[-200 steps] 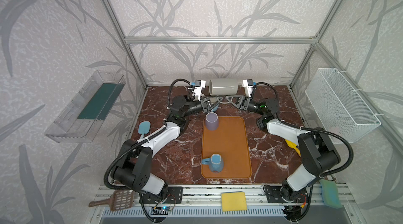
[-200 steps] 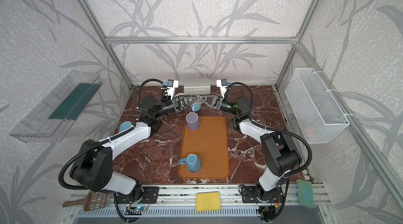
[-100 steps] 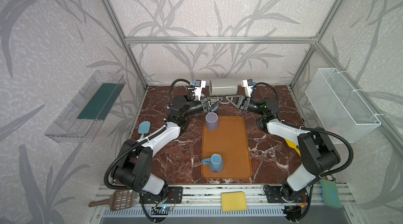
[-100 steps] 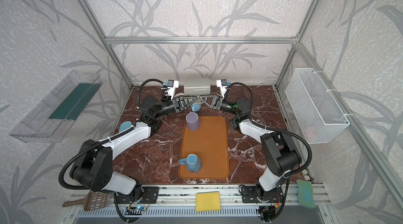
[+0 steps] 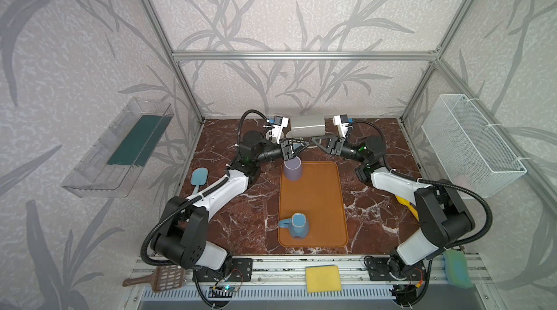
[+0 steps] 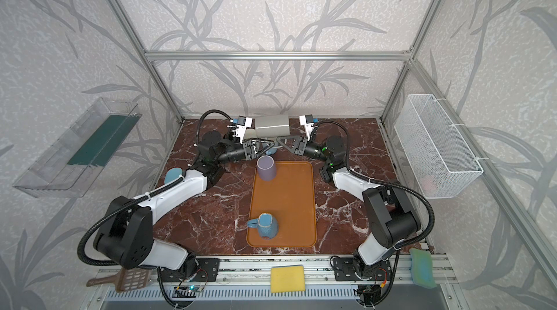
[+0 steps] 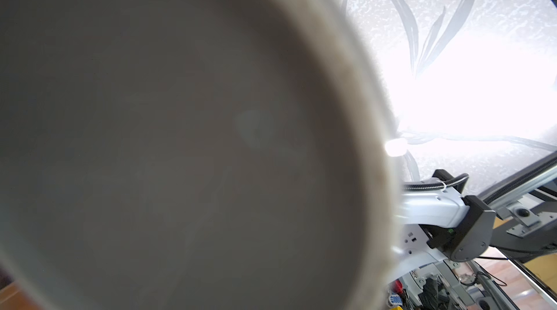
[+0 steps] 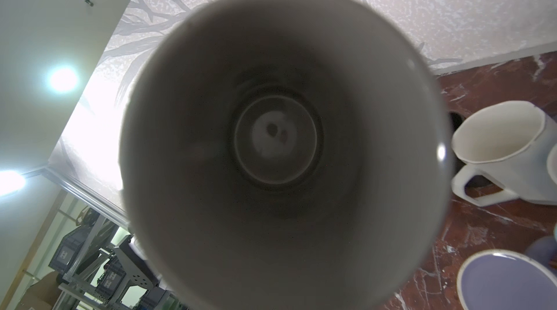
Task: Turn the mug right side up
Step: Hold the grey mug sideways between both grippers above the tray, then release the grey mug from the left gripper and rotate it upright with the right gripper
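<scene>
Grey ceramic hangs in the air: the mug [image 5: 307,126] lies on its side just above both sets of fingertips, with its mouth toward the right arm and its base toward the left. It fills much of both wrist views, but you still see past its rim.

The right gripper [image 5: 313,139] has its fingers pressed together against the mug's underside and carries it. The part it pinches is hidden from you. The left gripper [image 5: 303,144] sits almost tip to tip with it, under the mug's base end. You cannot tell whether its fingers are apart.

Well below the left fingertips stands a purple cup [image 5: 292,168] on the far corner of the tray [image 5: 319,203]. Its rim is the nearest edge. A pale mug [image 8: 497,148] sits on the table [image 5: 241,218] beside that cup, also well beneath the tips.

Toward the front, well away from both grippers, the tray's middle lies open. A blue mug [image 5: 297,227] stands well apart from the fingers, near the tray's front edge.
</scene>
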